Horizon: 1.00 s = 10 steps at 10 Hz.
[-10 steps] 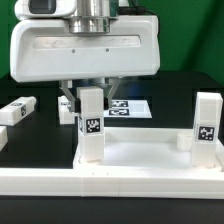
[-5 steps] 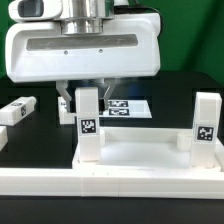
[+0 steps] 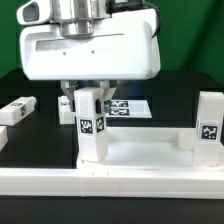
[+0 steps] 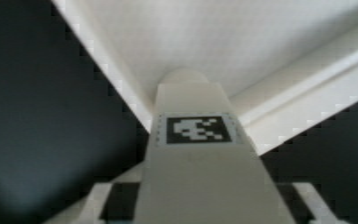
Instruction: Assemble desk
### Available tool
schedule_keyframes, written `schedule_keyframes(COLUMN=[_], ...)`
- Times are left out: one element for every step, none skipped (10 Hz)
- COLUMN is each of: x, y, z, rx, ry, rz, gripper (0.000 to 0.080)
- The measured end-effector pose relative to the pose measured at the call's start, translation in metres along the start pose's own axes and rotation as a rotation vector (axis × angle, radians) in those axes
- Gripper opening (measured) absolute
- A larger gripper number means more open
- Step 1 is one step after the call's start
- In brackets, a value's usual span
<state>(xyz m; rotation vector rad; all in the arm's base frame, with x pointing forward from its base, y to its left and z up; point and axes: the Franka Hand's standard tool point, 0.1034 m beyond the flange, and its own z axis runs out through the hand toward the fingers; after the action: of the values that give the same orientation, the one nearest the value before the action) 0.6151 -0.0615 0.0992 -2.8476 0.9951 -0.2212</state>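
the desk parts are white plastic. the tool hangs from the top of the exterior view, and its two fingers are clamped on the top of the held leg, one on each side. this leg stands left of the middle of the frame, with its foot at the near left corner of the slab. the slab lies low across the middle of the frame on the black tabletop. a second leg stands at the slab's right corner. a loose leg lies at the left edge of the frame, well apart. the marker board lies behind.

in the wrist view the tag on the held leg faces the camera, and the fingers sit on both sides of the leg.

what could go wrong? the held leg looks a bit tilted. i cannot see its foot in the round hole, so i cannot tell how deep it sits. if the tool turns or pushes while the leg leans, the leg may jam or go in crooked. if the tool lets go too soon, the leg may tip over and fall on the slab. a hard push or twist could also slide the whole slab and shake the second leg.
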Motion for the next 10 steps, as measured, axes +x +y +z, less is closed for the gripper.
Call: schedule_keyframes(x=[-0.0014, -0.0033, -0.0036, -0.0037, -0.0037, -0.0038, -0.0041, -0.0039, -0.0036, -0.0041], y=[-0.0009, -0.0025, -0.0032, -0.0033, -0.0035, -0.0037, -0.004, -0.0036, -0.003, -0.0038], z=[0.0003, 0.0004, 0.0004, 0.0005, 0.0006, 0.0006, 0.0007, 0.0007, 0.0006, 0.0007], rx=[-0.002, -0.006, -0.009, -0.009, -0.009, -0.008, -0.008, -0.008, -0.008, -0.009], ry=[-0.005, -0.014, -0.016, -0.016, -0.016, -0.016, -0.017, -0.017, -0.017, -0.016], rz=[0.105, 0.225, 0.302, 0.386, 0.445, 0.469, 0.468, 0.43, 0.399, 0.315], gripper=[0.0291, 0.0291, 0.0291, 0.0291, 0.0291, 0.0291, 0.0458, 0.0581, 0.0581, 0.0628])
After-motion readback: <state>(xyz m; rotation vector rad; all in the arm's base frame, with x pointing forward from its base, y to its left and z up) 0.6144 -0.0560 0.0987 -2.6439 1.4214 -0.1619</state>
